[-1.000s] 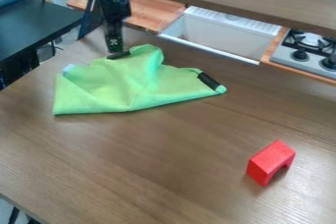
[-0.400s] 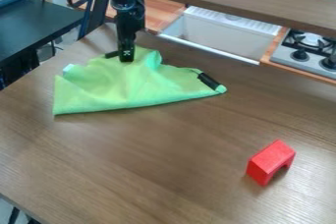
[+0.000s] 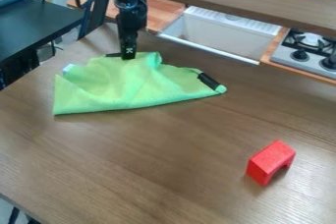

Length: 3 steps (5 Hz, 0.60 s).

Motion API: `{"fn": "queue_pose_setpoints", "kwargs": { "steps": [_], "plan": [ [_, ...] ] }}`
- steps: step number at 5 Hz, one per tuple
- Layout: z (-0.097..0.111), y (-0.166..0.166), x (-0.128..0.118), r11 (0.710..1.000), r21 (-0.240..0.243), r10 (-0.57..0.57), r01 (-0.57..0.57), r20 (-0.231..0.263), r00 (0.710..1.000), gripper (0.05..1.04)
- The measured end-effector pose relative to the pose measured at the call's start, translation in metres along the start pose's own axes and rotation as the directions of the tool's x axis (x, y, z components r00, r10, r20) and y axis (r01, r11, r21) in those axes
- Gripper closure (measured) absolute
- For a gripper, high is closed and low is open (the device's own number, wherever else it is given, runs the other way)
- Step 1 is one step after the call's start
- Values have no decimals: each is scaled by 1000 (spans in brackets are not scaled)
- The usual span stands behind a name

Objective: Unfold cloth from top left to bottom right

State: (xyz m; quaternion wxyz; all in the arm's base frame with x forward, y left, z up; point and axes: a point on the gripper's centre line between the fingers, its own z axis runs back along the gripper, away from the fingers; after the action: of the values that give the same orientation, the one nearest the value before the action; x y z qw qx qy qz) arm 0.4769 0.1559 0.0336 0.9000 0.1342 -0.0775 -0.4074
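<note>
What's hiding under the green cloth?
I can't tell, because the green cloth covers that spot. Brown table shows past its edges, and a dark band is at one corner.

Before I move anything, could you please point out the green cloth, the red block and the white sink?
Green cloth (image 3: 125,88), camera view: its middle.
Red block (image 3: 271,157), camera view: upper face.
White sink (image 3: 222,34), camera view: inner wall.
</note>
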Motion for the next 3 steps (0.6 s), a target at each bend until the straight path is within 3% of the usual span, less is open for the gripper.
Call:
{"fn": "queue_pose_setpoints", "kwargs": {
  "steps": [2,3],
  "plan": [
    [20,16,6,999,-8,41,-41,47,998,83],
    [15,24,-4,996,-26,81,-80,34,996,83]
  ]
}}
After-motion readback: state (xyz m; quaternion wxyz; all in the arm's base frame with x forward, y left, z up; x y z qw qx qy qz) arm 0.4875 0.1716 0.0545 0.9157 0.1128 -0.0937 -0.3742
